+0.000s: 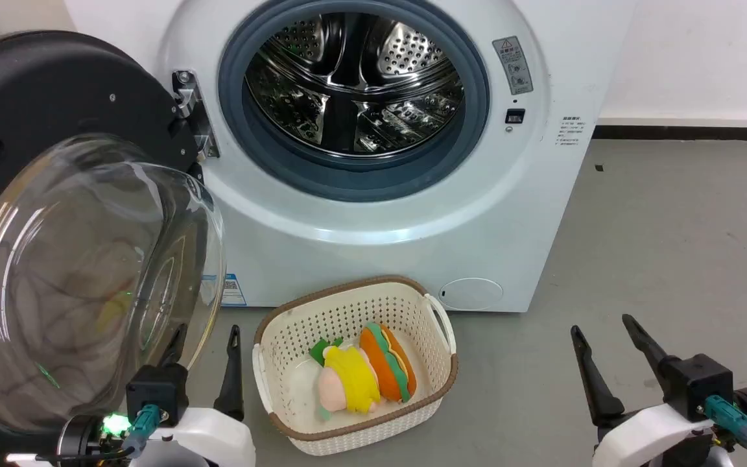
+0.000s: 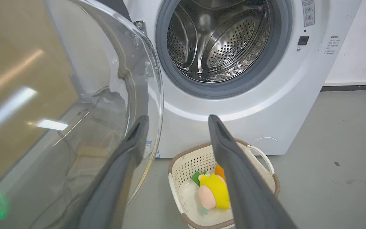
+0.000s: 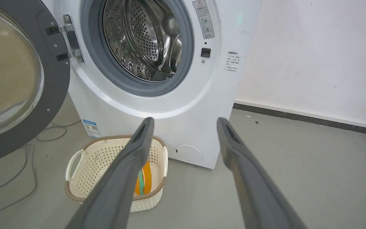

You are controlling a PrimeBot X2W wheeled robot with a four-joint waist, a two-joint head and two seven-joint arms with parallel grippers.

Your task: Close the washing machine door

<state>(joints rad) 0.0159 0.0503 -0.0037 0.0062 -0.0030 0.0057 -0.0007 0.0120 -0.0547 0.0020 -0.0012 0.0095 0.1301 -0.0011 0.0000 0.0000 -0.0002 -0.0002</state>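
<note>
The washing machine (image 1: 373, 259) stands white and boxy ahead of me, its steel drum (image 1: 354, 74) exposed. The washing machine door (image 1: 43, 97), a black disc with a bulging glass bowl (image 1: 88, 285), hangs wide open on its metal hinge (image 1: 192, 113) at the left. My left gripper (image 1: 208, 337) is open at the lower left, one finger behind the glass bowl's rim, the other beside it. My right gripper (image 1: 607, 327) is open at the lower right, well clear of the machine. The door also appears in the right wrist view (image 3: 52, 89) and its glass in the left wrist view (image 2: 113, 95).
A cream perforated basket (image 1: 296, 324) with brown rim sits on the grey floor just before the machine, holding plush toys (image 1: 364, 376). A cable (image 3: 17, 178) trails on the floor under the door. A white wall (image 1: 698, 58) rises at right, with open floor before it.
</note>
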